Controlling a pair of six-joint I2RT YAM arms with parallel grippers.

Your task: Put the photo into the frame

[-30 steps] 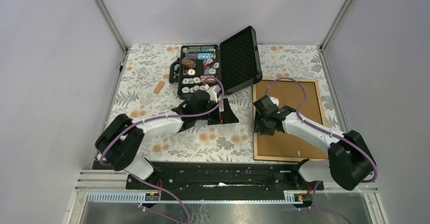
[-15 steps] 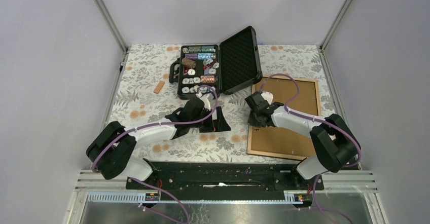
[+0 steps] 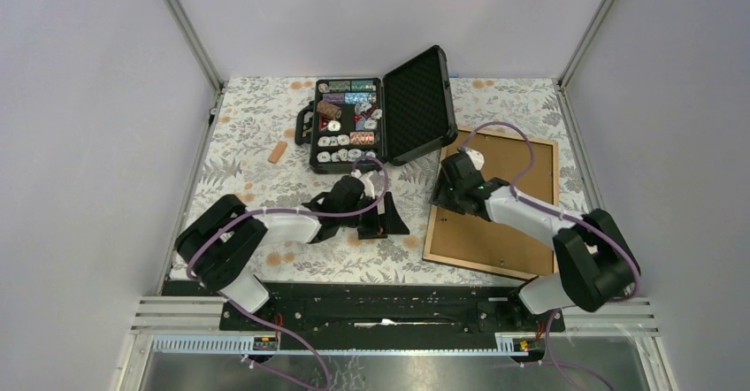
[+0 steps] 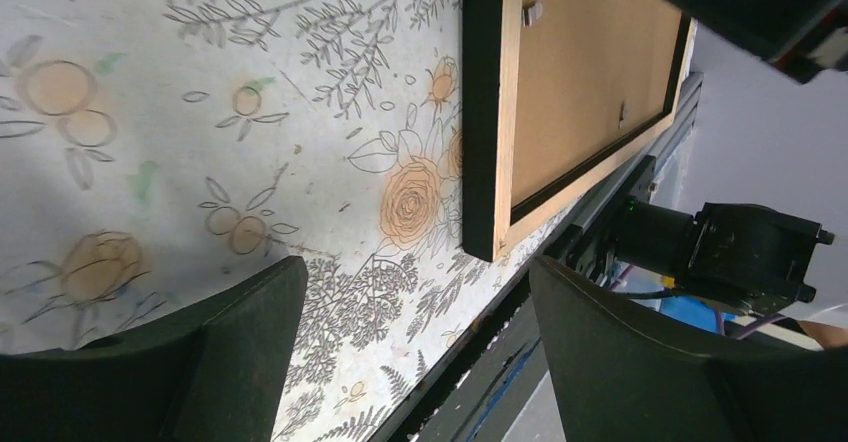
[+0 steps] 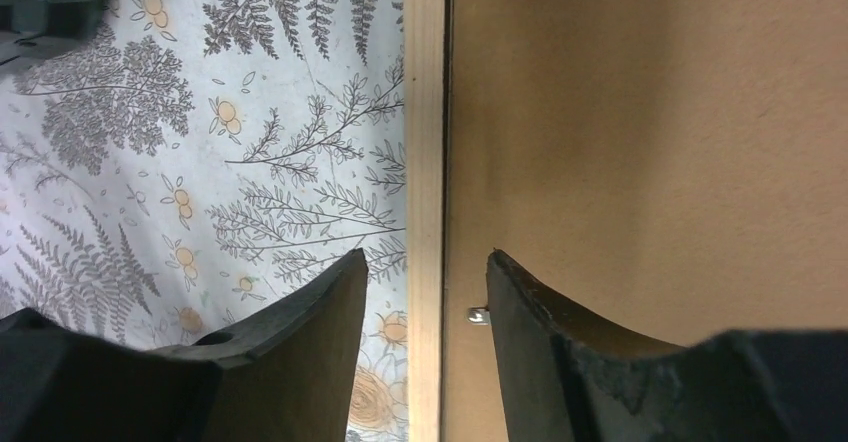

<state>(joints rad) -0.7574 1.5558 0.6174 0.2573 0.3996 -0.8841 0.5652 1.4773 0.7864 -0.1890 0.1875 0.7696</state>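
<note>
Frame, lower right, looks stiff, light; I'd pinch its wood edge. R hand apart astride that edge, L hand apart, empty.

Lilac walls; floral tablecloth; aluminium corner posts.

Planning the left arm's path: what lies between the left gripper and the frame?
Only bare floral tablecloth, seen in the left wrist view, separates the left gripper from the frame.
</note>
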